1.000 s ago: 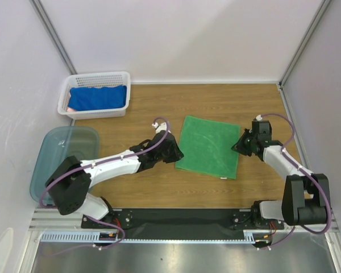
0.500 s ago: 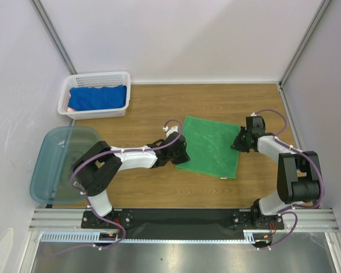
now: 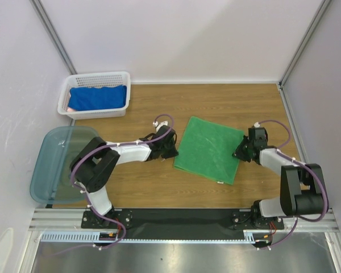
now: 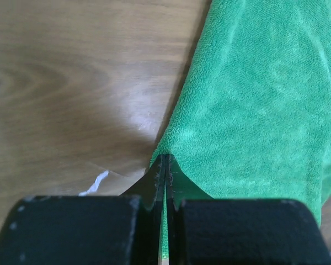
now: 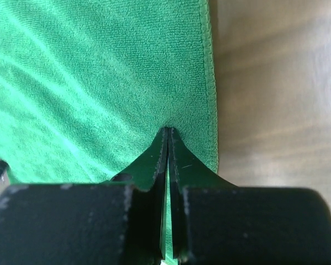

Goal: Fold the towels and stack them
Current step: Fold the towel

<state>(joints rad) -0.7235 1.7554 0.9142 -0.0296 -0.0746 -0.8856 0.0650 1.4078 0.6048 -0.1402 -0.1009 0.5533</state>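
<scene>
A bright green towel [image 3: 209,149] lies flat on the wooden table, turned a little askew. My left gripper [image 3: 173,152] is at its left edge, shut, with green cloth pinched between the jaws; the left wrist view shows the towel [image 4: 254,94] spreading away from the gripper [image 4: 165,158]. My right gripper [image 3: 239,152] is at the towel's right edge, shut too, nipping the towel [image 5: 99,72] just inside its hem, with the closed tips [image 5: 168,130] pressed into it. A royal blue towel [image 3: 98,96] lies in the white basket [image 3: 123,75] at the back left.
A translucent teal tub [image 3: 57,165] stands at the left edge beside the left arm's base. The white walls and metal frame posts [image 3: 51,34] close off the back and sides. The table [image 3: 227,102] behind the green towel is bare wood.
The left jaws closed on the green towel's left edge. The left arm's elbow swung to the right and toward the back, and the towel shifted and turned slightly. The right gripper stayed shut at the right edge.
</scene>
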